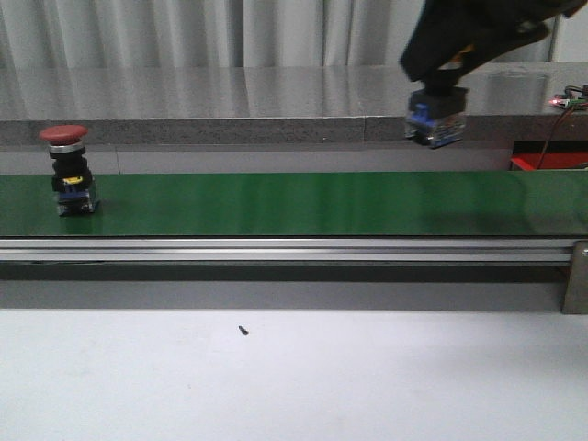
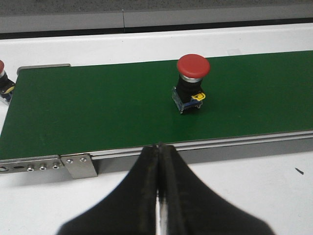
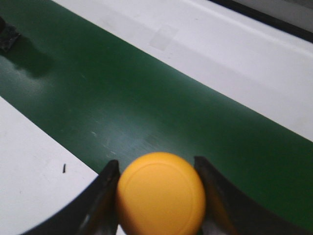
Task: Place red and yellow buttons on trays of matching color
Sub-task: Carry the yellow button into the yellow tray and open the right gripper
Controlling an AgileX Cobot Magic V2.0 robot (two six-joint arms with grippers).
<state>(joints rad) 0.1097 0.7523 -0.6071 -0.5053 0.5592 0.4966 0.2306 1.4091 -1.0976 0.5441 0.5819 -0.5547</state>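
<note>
Grey curtains and a long steel counter close off the background, and a green conveyor belt (image 1: 303, 204) runs across the white tabletop (image 1: 294, 377) in front of them. Near the belt's left end a red button (image 1: 69, 170) stands upright: a domed red mushroom cap over a silver collar, a black body and a blue base with a small yellow tab. Above the belt's right part, clear of its surface, the right gripper (image 3: 156, 193) clamps a yellow button (image 3: 160, 192), whose smooth round yellow cap sits between the two black fingers; its blue and black base hangs below in the front view. The left gripper (image 2: 159, 186) holds nothing, fingers pressed together, well above the tabletop.
</note>
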